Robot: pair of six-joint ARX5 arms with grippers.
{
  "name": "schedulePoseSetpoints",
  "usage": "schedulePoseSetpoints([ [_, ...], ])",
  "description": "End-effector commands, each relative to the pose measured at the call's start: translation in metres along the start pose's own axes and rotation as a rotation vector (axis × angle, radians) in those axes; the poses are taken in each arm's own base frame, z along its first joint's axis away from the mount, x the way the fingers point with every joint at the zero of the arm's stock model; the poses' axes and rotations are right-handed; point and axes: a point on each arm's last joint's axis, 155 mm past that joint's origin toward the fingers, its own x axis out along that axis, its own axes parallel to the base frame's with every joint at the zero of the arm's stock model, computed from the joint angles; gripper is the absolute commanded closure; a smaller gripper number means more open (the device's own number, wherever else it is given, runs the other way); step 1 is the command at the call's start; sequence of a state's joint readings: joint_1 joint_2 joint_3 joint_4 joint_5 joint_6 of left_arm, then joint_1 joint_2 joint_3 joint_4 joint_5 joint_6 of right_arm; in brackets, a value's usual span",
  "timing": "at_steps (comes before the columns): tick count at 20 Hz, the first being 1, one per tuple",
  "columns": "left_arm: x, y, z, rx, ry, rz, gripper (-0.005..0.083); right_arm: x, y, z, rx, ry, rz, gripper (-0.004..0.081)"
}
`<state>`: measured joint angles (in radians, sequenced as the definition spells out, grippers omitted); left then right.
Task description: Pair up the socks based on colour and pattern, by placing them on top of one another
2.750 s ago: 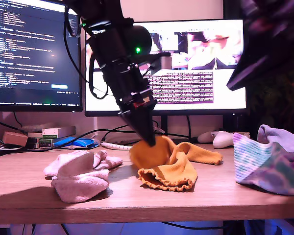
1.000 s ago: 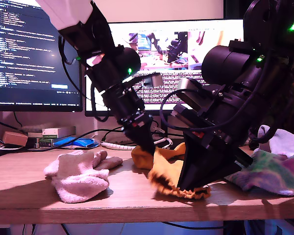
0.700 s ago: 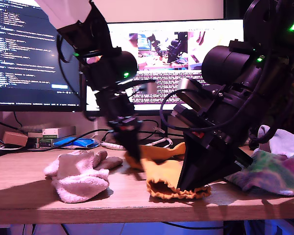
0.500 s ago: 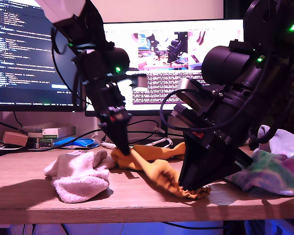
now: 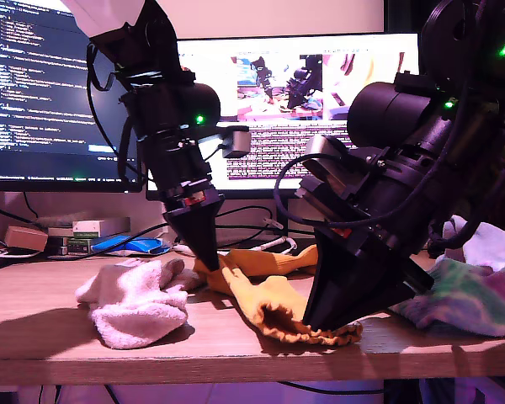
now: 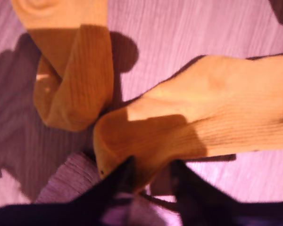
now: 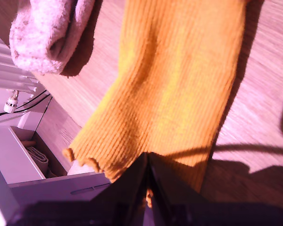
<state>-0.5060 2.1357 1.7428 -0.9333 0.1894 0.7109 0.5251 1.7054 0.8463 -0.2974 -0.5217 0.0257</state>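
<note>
Partly hidden: mustard sock (image 5: pixel 273 305); cuff (image 7: pixel 92 160)

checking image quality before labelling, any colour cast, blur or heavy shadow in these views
Exterior view: pink-purple cast, bright monitors backlight dark arms. First wrist view: soft focus, magenta tint, hard shadows across the mustard sock. Second wrist view: sharper, warm light, my second gripper is a dark silhouette.
</note>
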Motion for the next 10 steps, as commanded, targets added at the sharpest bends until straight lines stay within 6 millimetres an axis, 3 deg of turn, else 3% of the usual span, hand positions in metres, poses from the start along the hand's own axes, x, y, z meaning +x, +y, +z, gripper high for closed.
schedulePoseSetpoints([
  [1,-0.009,0.004,-0.003,-0.002,0.028,0.03,0.0464,0.018,-0.009,-0.044,0.058,0.118,-0.011,0.0782],
  [4,-0.021,0.005,-0.005,-0.008,0.055,0.033,0.0465,0.018,-0.009,-0.042,0.055,0.111,-0.011,0.0782],
  [8,-0.039,0.01,0.007,-0.03,0.032,0.05,0.0468,0.018,-0.009,-0.04,0.071,0.105,-0.011,0.0782],
  [10,-0.042,0.013,0.01,-0.045,0.024,0.059,0.0522,0.018,-0.007,-0.04,0.076,0.104,0.001,0.078],
])
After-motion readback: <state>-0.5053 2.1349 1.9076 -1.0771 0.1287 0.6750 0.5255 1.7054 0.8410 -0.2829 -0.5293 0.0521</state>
